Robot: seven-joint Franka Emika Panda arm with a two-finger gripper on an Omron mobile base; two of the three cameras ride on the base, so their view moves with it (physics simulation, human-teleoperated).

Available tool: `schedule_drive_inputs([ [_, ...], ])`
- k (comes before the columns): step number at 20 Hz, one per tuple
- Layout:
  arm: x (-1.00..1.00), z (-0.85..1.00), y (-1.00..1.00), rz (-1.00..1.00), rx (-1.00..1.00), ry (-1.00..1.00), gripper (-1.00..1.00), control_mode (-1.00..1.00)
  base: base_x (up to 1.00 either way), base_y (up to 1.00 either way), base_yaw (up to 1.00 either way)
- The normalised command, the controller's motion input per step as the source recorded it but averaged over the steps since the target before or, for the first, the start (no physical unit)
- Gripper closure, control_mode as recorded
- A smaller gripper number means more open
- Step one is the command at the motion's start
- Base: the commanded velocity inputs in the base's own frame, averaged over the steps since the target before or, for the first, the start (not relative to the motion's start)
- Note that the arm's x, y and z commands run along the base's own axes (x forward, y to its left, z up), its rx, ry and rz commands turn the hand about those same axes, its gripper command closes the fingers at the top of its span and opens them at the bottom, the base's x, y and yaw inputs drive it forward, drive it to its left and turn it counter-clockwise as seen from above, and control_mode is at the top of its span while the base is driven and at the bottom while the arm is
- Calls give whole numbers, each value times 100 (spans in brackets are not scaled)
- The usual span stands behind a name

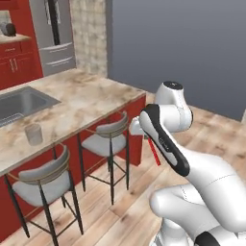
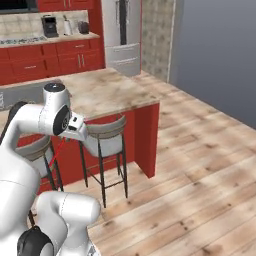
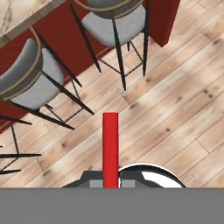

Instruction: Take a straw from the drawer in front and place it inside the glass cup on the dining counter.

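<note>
My gripper [image 3: 110,183] is shut on the straw [image 3: 110,146], a bright red stick that runs out from between the finger tips over the wooden floor. In the left base view the straw [image 1: 154,153] slants down below my hand, beside the dining counter's end. The glass cup [image 1: 33,134] stands upright near the front edge of the dining counter [image 1: 91,98], to the left of my hand and apart from it. The drawer is out of view.
Two grey-seated bar stools [image 1: 108,139] [image 1: 41,180] stand against the counter's red base, between my hand and the cup. A steel sink [image 1: 19,103] is set into the counter behind the cup. Open wooden floor [image 2: 200,165] lies to the right.
</note>
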Motion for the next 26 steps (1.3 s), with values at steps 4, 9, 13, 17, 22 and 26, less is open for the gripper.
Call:
schedule_drive_inputs([
  [4,0,0,0,0,0,0,100,100,87,0,50],
  [9,0,0,0,0,0,0,100,100,85,-7,51],
  [13,0,0,0,0,0,0,100,100,78,-13,51],
  [17,0,0,0,0,0,0,100,100,70,-20,51],
  [22,0,0,0,0,0,0,100,100,64,-30,49],
  [26,0,0,0,0,0,0,100,100,67,-28,41],
])
